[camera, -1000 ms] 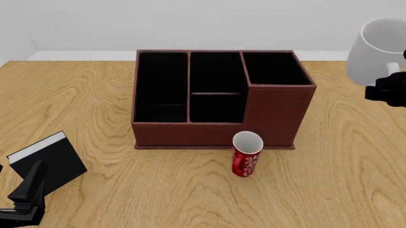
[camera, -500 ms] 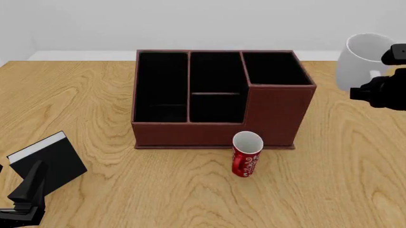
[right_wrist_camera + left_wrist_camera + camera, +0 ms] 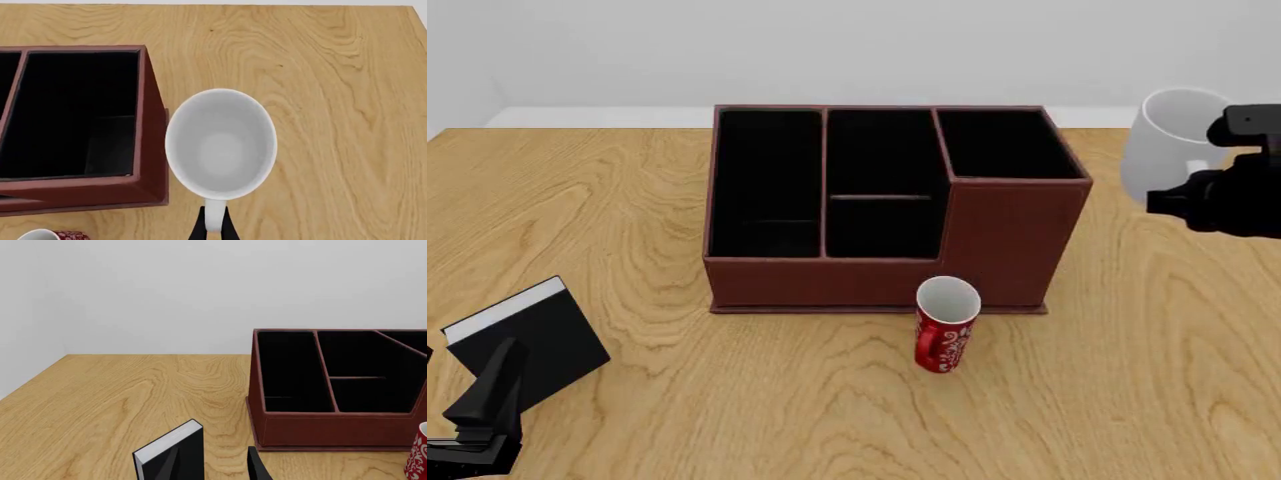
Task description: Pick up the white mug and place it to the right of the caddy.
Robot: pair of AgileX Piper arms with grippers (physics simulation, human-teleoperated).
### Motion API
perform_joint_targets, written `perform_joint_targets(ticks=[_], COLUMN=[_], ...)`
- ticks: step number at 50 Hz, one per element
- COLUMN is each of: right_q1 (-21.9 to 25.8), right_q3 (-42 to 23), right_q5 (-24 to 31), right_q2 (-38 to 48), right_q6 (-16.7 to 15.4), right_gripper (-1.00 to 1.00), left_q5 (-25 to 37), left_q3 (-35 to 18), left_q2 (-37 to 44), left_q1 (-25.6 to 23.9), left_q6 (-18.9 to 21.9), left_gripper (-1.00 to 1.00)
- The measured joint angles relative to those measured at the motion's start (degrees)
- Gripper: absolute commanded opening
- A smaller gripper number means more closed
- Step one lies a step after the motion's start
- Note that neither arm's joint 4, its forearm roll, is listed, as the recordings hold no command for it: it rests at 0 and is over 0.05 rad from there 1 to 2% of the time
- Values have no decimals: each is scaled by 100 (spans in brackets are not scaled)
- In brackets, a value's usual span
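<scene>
The white mug (image 3: 1165,140) hangs upright in the air just right of the caddy's (image 3: 1001,240) taller corner section. My right gripper (image 3: 1201,172) is shut on its loop handle. In the right wrist view the mug's open mouth (image 3: 220,142) faces the camera, close beside the caddy's right wall (image 3: 152,150), and my right gripper (image 3: 213,227) pinches the handle. My left gripper (image 3: 481,410) stays low at the front left, open and empty; it also shows in the left wrist view (image 3: 213,471). The caddy also shows there (image 3: 333,430).
A slim red mug (image 3: 945,325) with white swirls stands at the caddy's front, right of its middle. A small black book (image 3: 527,335) lies by my left gripper. Bare wood table (image 3: 1174,330) lies to the right of the caddy.
My right gripper has carried the mug left and down, closer to the caddy's right side. The left arm, red mug and book have not moved.
</scene>
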Motion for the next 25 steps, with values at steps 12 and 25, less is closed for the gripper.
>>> perform_joint_targets(ticks=[12,25], right_q1=[-39,-71], right_q3=[5,105], right_q5=[-134,-370], right_q2=[201,472], right_q6=[62,129], right_gripper=[-100,-100], left_q5=[0,0], left_q3=[0,0], left_q2=[0,0], left_q1=[0,0], left_q6=[0,0], left_gripper=[100,100])
